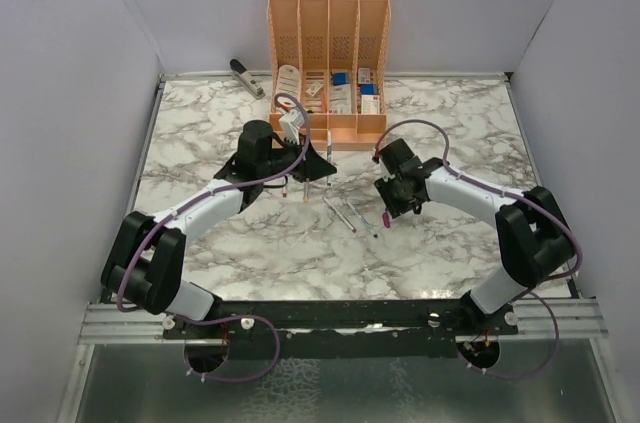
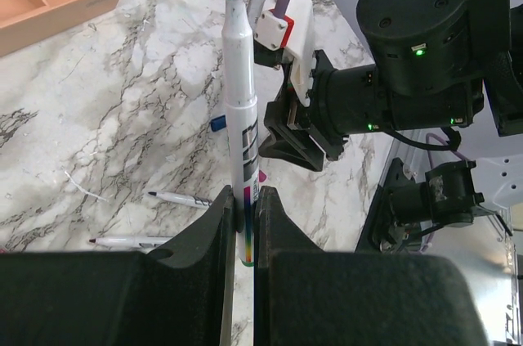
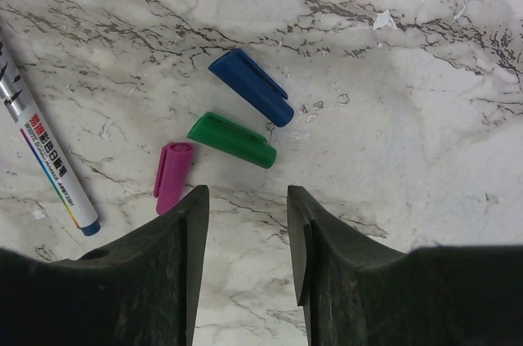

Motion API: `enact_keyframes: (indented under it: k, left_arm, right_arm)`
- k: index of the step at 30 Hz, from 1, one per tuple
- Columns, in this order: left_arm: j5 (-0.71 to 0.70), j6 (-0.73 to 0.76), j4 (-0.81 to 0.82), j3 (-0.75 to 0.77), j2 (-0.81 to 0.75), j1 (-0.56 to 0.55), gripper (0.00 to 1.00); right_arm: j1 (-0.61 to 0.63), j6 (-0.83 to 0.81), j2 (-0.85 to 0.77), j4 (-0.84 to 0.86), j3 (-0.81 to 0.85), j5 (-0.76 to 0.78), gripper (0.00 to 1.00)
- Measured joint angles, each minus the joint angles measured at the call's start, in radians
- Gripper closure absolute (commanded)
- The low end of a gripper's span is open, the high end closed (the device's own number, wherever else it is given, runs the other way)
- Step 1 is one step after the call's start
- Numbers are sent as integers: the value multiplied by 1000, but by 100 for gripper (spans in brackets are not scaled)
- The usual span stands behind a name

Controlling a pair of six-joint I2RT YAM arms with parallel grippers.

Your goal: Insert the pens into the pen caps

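Observation:
My left gripper (image 2: 243, 207) is shut on a white pen (image 2: 243, 117) with a green tip and holds it upright above the table; in the top view the gripper (image 1: 322, 171) is at the table's middle. My right gripper (image 3: 245, 199) is open and empty, hovering just short of a green cap (image 3: 232, 141), with a blue cap (image 3: 251, 87) beyond it and a purple cap (image 3: 172, 177) by the left finger. A pen with a blue end (image 3: 45, 158) lies to the left. Three more pens (image 2: 180, 198) (image 2: 131, 241) lie on the marble. In the top view loose pens (image 1: 342, 214) lie between the grippers.
An orange divided organizer (image 1: 330, 63) with small boxes stands at the back centre, close behind the left gripper. A black-and-silver stapler (image 1: 246, 77) lies at the back left. Grey walls enclose the marble table (image 1: 200, 123) on three sides.

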Motion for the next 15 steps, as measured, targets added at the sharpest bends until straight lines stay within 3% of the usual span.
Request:
enact_keyframes:
  k: [15]
  left_arm:
    - [1, 0, 0, 0, 0, 24, 100]
  right_arm:
    - [0, 2, 63, 6, 8, 11, 50]
